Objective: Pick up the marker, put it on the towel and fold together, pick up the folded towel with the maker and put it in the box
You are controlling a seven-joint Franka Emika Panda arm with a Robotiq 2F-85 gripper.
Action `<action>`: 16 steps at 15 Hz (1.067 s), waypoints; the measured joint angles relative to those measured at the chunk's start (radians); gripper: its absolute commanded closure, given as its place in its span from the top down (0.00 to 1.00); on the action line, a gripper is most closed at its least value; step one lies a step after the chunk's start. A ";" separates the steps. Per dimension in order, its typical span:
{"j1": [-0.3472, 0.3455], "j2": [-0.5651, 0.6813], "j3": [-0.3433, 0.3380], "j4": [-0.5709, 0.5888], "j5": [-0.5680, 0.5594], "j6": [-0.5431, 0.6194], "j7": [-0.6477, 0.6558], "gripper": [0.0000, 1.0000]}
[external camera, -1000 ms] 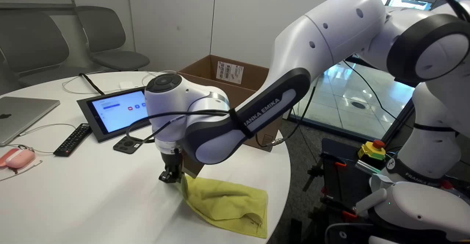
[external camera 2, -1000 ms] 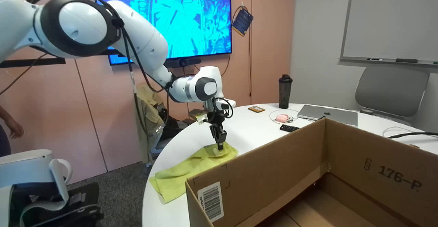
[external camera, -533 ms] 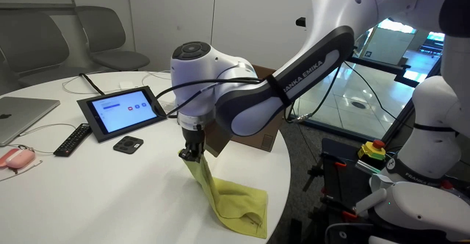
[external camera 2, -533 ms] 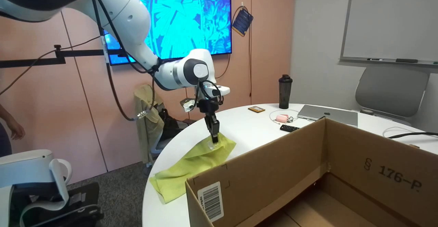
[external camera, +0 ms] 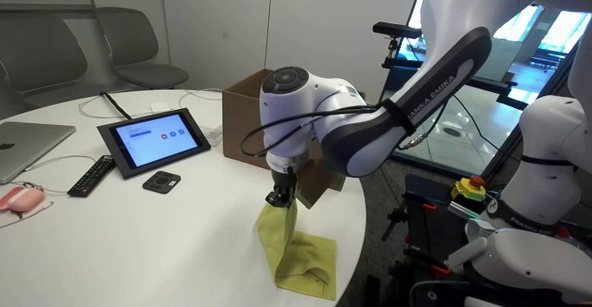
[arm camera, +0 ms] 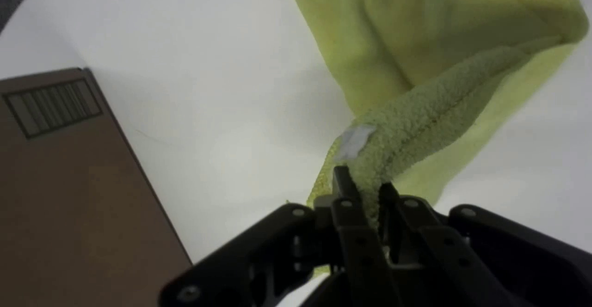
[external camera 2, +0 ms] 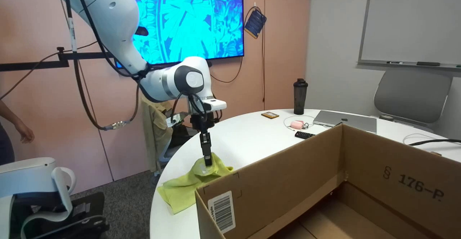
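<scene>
The yellow towel (external camera: 314, 258) lies crumpled near the table's edge, with one end pulled up off the tabletop. My gripper (external camera: 286, 204) is shut on that raised end, and both fingers (arm camera: 343, 182) pinch the cloth in the wrist view. From there the towel (external camera 2: 183, 192) drapes down and doubles back toward its flat part. A small white tag (arm camera: 354, 141) shows on the cloth just beyond the fingertips. No marker shows; it is hidden or out of view. The brown cardboard box (external camera 2: 266, 185) stands open-topped beside the towel, and its side (arm camera: 78, 205) fills the wrist view's lower left.
On the white table (external camera: 138, 251) are a tablet (external camera: 155, 138), a black puck-like device (external camera: 161, 182), a remote (external camera: 91, 176), a pink earbud case (external camera: 26, 199) and a laptop (external camera: 32, 145). A dark bottle (external camera 2: 299, 97) stands at the far side.
My gripper has risen from the table, carrying the towel's end back over toward its flat part. In an exterior view it has shifted right; the flat end stays put.
</scene>
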State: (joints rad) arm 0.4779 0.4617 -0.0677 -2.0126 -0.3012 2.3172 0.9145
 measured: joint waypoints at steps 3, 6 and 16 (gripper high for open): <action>-0.001 -0.002 0.014 -0.094 -0.003 0.030 0.080 0.15; -0.004 -0.004 0.036 -0.167 -0.003 0.075 0.122 0.14; -0.002 0.057 0.124 -0.209 -0.003 0.208 0.146 0.41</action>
State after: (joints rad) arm 0.4761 0.5186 0.0565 -2.2214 -0.3041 2.5251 1.0602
